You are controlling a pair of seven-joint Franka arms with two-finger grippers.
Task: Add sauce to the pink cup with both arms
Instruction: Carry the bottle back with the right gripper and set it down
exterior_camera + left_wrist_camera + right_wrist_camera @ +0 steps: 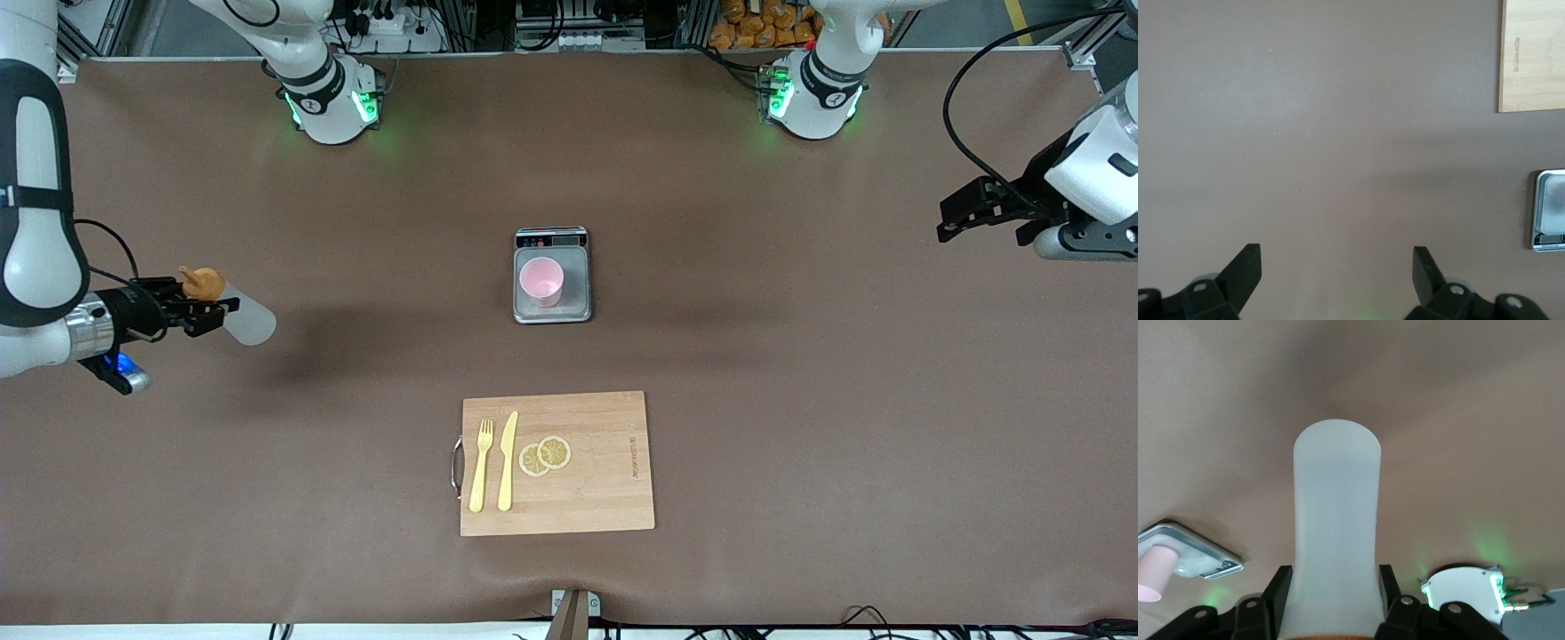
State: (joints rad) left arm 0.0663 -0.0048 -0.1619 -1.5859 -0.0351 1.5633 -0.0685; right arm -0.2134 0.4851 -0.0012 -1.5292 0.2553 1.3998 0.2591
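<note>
The pink cup [541, 281] stands upright on a small silver scale [552, 308] at the table's middle; it also shows in the right wrist view [1155, 573]. My right gripper [206, 313] is shut on the sauce bottle [242, 316], up in the air over the right arm's end of the table. The bottle is tilted, its orange cap [203, 283] up by the gripper and its base toward the cup. In the right wrist view the whitish bottle [1335, 533] sits between the fingers [1388, 590]. My left gripper [956, 216] is open and empty over the left arm's end; its fingers [1248, 267] stand wide apart.
A wooden cutting board [556, 462] lies nearer to the front camera than the scale, with a yellow fork [481, 462], a yellow knife [508, 458] and two lemon slices [545, 455] on it. The board's corner [1533, 57] and the scale [1549, 210] show in the left wrist view.
</note>
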